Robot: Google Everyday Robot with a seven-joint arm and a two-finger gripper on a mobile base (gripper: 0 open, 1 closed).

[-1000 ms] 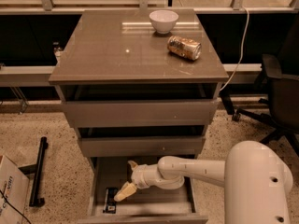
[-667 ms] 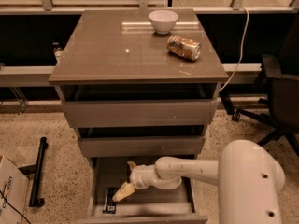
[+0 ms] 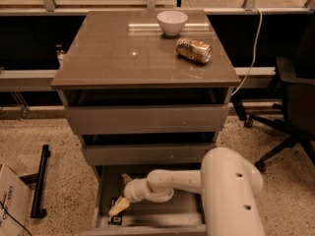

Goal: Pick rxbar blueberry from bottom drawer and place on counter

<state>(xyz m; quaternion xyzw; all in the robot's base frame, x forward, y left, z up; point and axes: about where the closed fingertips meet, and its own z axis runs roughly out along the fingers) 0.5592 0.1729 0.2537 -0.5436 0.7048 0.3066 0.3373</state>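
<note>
The bottom drawer (image 3: pixel 101 195) stands pulled open under the two shorter drawers. My gripper (image 3: pixel 118 208) reaches down into its left front part. A small dark flat thing with pale print (image 3: pixel 114 219), likely the rxbar blueberry, lies on the drawer floor right under the gripper's tip, mostly hidden by it. I cannot tell whether the gripper touches it. The counter (image 3: pixel 113 53) tops the cabinet, glossy grey-brown.
A white bowl (image 3: pixel 172 22) and a gold-and-white can (image 3: pixel 194 50) lying on its side sit on the counter's back right. A black office chair (image 3: pixel 290 107) stands to the right. A cardboard box (image 3: pixel 10 200) and a black bar (image 3: pixel 39 181) lie on the floor at left.
My arm has swung left, its big white link now nearer the lower centre. The gripper has sunk slightly lower and to the left in the drawer.
</note>
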